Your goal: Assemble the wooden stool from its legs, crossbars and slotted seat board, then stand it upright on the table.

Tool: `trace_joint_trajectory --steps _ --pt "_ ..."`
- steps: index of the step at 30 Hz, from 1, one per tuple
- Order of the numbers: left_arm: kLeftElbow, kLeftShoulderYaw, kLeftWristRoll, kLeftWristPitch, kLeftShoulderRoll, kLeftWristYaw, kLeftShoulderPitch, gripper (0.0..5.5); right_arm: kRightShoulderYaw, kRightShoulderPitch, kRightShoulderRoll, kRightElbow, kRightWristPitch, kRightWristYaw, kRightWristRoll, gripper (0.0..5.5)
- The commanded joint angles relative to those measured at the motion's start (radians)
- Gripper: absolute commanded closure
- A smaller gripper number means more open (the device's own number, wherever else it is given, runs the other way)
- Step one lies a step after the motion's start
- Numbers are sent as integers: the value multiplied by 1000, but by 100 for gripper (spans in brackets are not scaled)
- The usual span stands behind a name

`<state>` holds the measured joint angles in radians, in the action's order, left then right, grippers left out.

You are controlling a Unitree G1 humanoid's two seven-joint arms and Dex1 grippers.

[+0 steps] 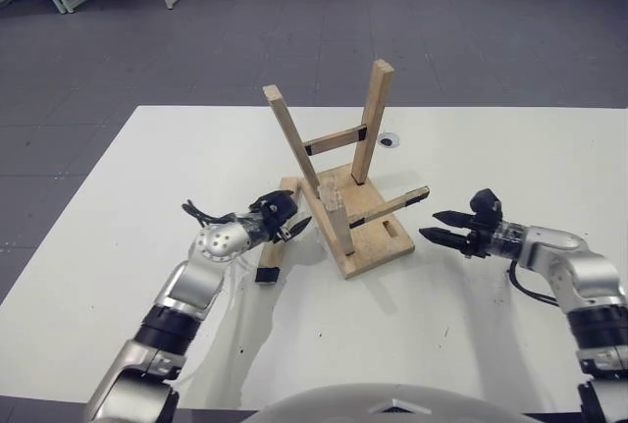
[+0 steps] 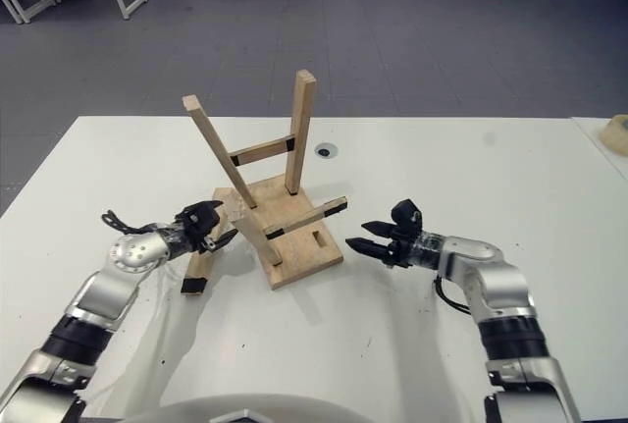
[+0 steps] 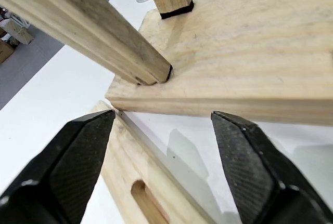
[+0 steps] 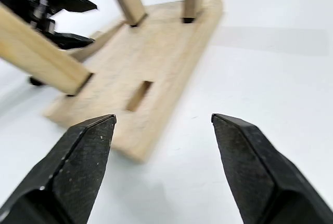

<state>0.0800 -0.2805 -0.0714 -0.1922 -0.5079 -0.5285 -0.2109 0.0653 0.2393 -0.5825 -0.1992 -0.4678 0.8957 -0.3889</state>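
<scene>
One leg point(image 1: 271, 258) lies loose on the white table point(image 1: 147, 197) at nine o'clock of the seat board point(image 1: 371, 246). It sits just beside the board's edge, with a mortise point(image 3: 148, 203) in its upper face. The left gripper point(image 1: 297, 229) hovers over the middle of this leg, fingers spread wide and holding nothing. The board lies flat near the table's centre with three legs pointing up: a slanted one point(image 1: 291, 133) at eleven o'clock, a tall one point(image 1: 373, 119) at one o'clock and a short-looking front one point(image 1: 337, 217) at seven o'clock. A crossbar point(image 1: 334, 139) joins the two rear legs. A second crossbar point(image 1: 392, 206) reaches from the front leg toward three o'clock, its dark tip free. Under it, at roughly four o'clock, one slot point(image 1: 392, 230) is unfilled. The right gripper point(image 1: 429, 225) waits at three o'clock, near that free tip, jaws wide and empty. The step in hand looks like fetching the fourth leg. It would go best gripped mid-length across its narrow faces and lifted straight up, so it does not nudge the board. The mortise should then be turned toward the free crossbar tip before lowering into the slot. The right gripper could steady the board's edge meanwhile. Bare tabletop lies toward nine, six and three o'clock, with edges well apart from the work. The slanted leg overhangs the left gripper's lifting path, so that side calls for care.
</scene>
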Motion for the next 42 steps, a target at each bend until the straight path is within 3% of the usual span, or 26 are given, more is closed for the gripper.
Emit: trace_joint_trajectory --steps 1,7,12,20,24,29,36,40,42 --pt "132 -35 -61 17 52 24 -49 207 28 53 72 -97 141 -81 108 213" --pt "245 -41 -87 67 116 38 -119 207 133 -3 86 -40 206 -31 201 213" --pt "266 -28 -79 100 168 47 -145 207 152 -36 76 16 185 19 201 213" --pt "-13 157 -66 81 19 83 39 207 62 -86 30 74 135 17 160 213" --pt "-251 251 -22 -54 -16 69 226 207 29 -120 21 115 108 1 143 213" --pt "-508 346 96 -382 157 194 353 207 24 -144 25 133 85 -7 143 213" --pt "-694 300 129 -692 240 283 366 207 37 -146 21 124 77 0 156 213" --pt "-702 269 133 -755 244 303 383 139 42 -147 19 126 75 4 158 213" --pt "-696 264 159 -771 268 304 397 139 45 -144 19 123 73 6 160 213"
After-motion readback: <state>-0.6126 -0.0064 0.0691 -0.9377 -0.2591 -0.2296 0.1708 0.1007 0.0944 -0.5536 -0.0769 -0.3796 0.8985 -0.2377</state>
